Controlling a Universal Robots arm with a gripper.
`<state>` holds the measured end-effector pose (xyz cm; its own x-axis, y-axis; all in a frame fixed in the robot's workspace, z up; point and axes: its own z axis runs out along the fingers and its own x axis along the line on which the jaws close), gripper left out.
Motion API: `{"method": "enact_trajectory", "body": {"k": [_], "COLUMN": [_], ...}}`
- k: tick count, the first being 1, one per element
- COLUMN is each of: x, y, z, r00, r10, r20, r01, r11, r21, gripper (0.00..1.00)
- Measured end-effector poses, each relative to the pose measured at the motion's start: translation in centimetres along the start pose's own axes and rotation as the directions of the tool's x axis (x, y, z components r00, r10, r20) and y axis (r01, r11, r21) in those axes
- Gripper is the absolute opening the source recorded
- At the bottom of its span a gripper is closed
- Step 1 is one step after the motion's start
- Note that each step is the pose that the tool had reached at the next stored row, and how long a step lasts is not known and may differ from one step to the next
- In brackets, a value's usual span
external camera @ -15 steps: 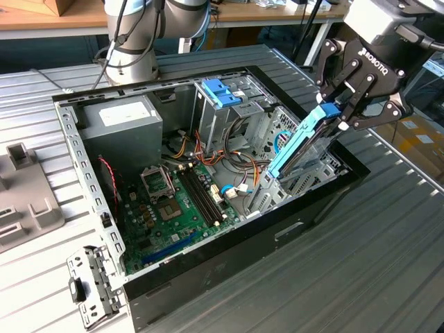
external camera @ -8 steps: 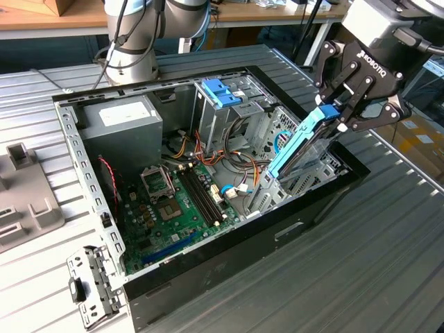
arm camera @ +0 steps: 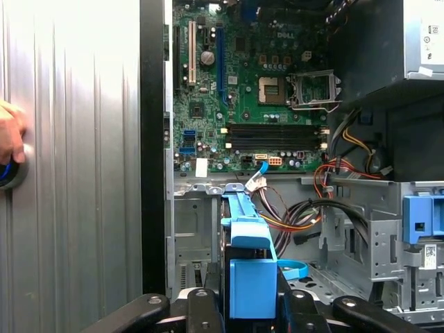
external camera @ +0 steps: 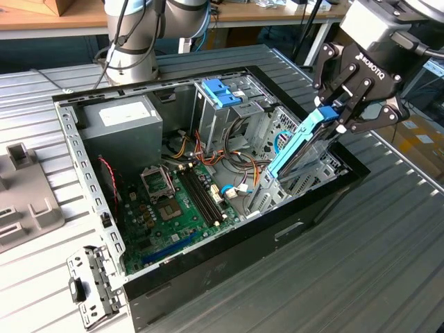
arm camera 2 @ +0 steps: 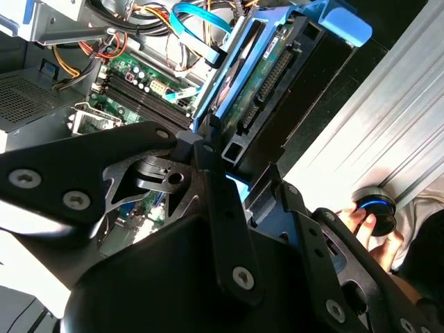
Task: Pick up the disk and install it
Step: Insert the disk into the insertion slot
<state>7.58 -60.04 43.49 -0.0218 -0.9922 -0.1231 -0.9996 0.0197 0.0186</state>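
The disk [external camera: 300,149] is a flat drive with blue side rails. It hangs tilted over the open computer case [external camera: 208,267], at the exterior view's right. My gripper [external camera: 340,118] is shut on its raised end. Its lower end points down into the metal drive bay [external camera: 298,182]; I cannot tell whether it touches the bay. In the second wrist view the disk [arm camera 2: 260,76] shows its green circuit board beyond the fingers [arm camera 2: 208,163]. In the first wrist view a blue rail of the disk [arm camera: 243,222] runs out from the gripper [arm camera: 251,298] towards the motherboard [arm camera: 263,90].
Inside the case stand a grey power supply box [external camera: 121,125], a metal cage with a light-blue top [external camera: 225,94] and loose cables [external camera: 239,163]. A person's hand [arm camera 2: 364,225] rests on a round knob [arm camera 2: 374,208] on the ribbed table beside the case.
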Motion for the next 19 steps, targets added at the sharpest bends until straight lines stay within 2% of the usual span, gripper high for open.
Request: {"method": "enact_trajectory", "body": {"k": [19], "x": [0.05], "y": [-0.01], "z": [0.41], "r00": [1.0], "r10": [0.0], "r20": [-0.0001], "r01": [0.0], "r11": [1.0], "r21": [0.0], "gripper": [0.37]}}
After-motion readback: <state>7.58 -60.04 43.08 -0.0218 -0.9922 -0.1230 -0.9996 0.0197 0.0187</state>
